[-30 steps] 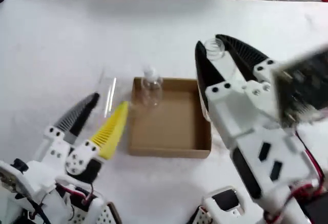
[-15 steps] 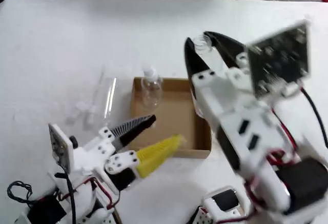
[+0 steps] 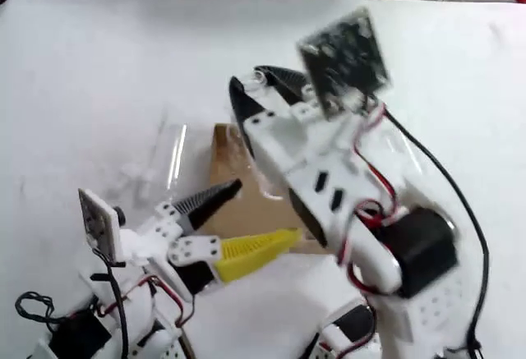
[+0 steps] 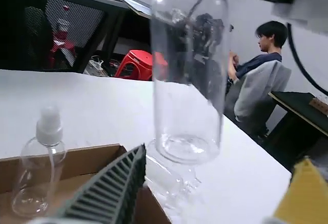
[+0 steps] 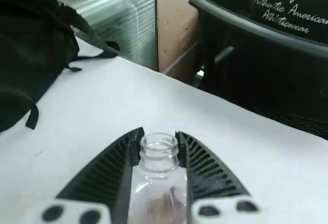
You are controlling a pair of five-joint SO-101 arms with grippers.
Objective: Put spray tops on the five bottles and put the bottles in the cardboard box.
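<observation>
Hanging by its neck, an uncapped clear bottle (image 5: 159,155) is held in the right pincer (image 5: 159,138); the two black ribbed fingers (image 5: 207,175) are closed against either side of the threaded neck, and the mouth is left bare; in the left wrist view the same bottle (image 4: 189,75) is seen upright and raised off the table (image 4: 92,96), its base above the level of the cardboard box (image 4: 82,160); a further clear shape is seen on the table just below that base, and what it is cannot be told; in the high view the right pincer (image 3: 256,84) is placed over the far edge of the cardboard box (image 3: 219,147); a second bottle (image 4: 38,165), fitted with a white spray top (image 4: 49,126), is stood upright inside the box; the left pincer (image 3: 265,209) is spread wide with nothing gripped, its dark grey finger (image 4: 110,193) and yellow finger (image 4: 302,193) well apart; it is held over the near part of the box, pointed towards the raised bottle; a loose clear tube (image 3: 174,155) is laid on the white table (image 3: 99,63) just beside the box, on the left arm's side.
</observation>
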